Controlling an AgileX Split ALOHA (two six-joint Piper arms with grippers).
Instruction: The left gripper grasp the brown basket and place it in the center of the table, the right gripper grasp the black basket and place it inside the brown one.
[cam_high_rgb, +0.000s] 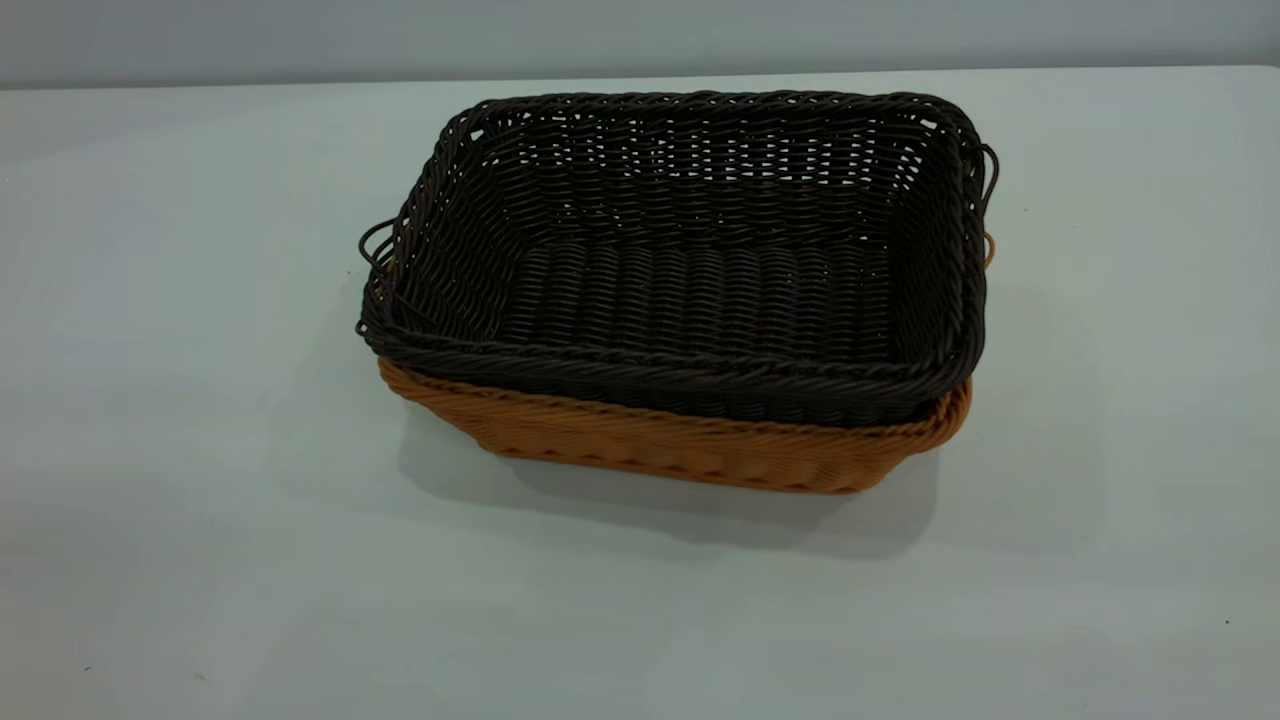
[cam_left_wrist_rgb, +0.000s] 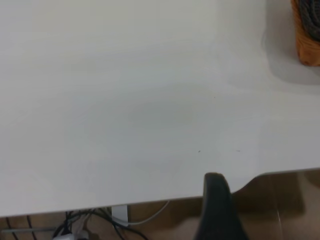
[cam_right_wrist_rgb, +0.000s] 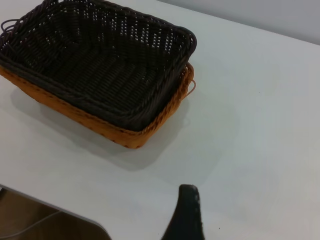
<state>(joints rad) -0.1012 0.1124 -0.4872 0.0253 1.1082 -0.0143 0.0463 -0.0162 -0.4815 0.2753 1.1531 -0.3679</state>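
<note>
The black basket (cam_high_rgb: 690, 270) sits nested inside the brown basket (cam_high_rgb: 680, 450), its rim standing above the brown rim. Both rest on the table (cam_high_rgb: 200, 450), near the middle. The right wrist view shows the same nested pair: the black basket (cam_right_wrist_rgb: 95, 65) inside the brown basket (cam_right_wrist_rgb: 125, 136). The left wrist view shows only a corner of the brown basket (cam_left_wrist_rgb: 306, 47) and part of the black one inside it. My left gripper (cam_left_wrist_rgb: 216, 210) hangs over the table's edge, far from the baskets. My right gripper (cam_right_wrist_rgb: 186, 215) is above bare table, apart from the baskets. Neither gripper shows in the exterior view.
The table edge (cam_left_wrist_rgb: 150, 202) shows in the left wrist view, with cables (cam_left_wrist_rgb: 90, 227) and floor below it. A table corner (cam_right_wrist_rgb: 60, 212) shows in the right wrist view. A grey wall (cam_high_rgb: 640, 35) runs behind the table.
</note>
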